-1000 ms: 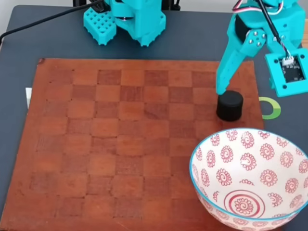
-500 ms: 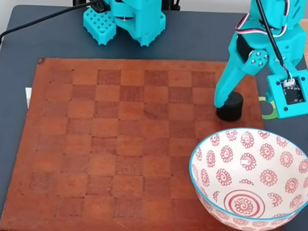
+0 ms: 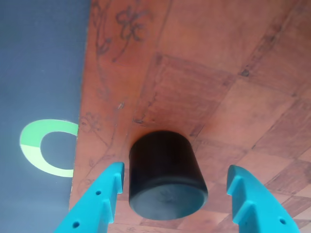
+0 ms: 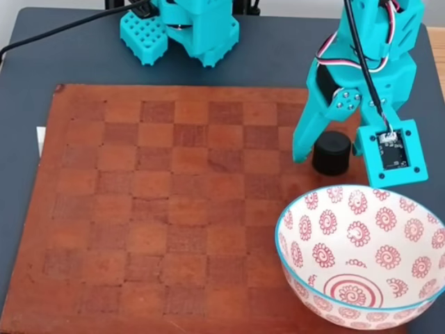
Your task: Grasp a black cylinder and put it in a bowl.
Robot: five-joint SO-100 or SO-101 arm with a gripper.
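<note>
Wrist view shows me my gripper (image 3: 175, 204) spread wide around the black cylinder (image 3: 165, 174), neither finger touching it, while the bowl (image 4: 361, 261) holds nothing.

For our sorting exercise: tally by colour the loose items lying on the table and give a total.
Black: 1, the black cylinder
White and red: 1, the bowl
Brown: 1, the chessboard mat
Total: 3

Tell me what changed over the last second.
The gripper swung left in the fixed view and came down, so its open fingers now straddle the black cylinder without closing. The cylinder, the bowl and the checkered board stayed put.
</note>
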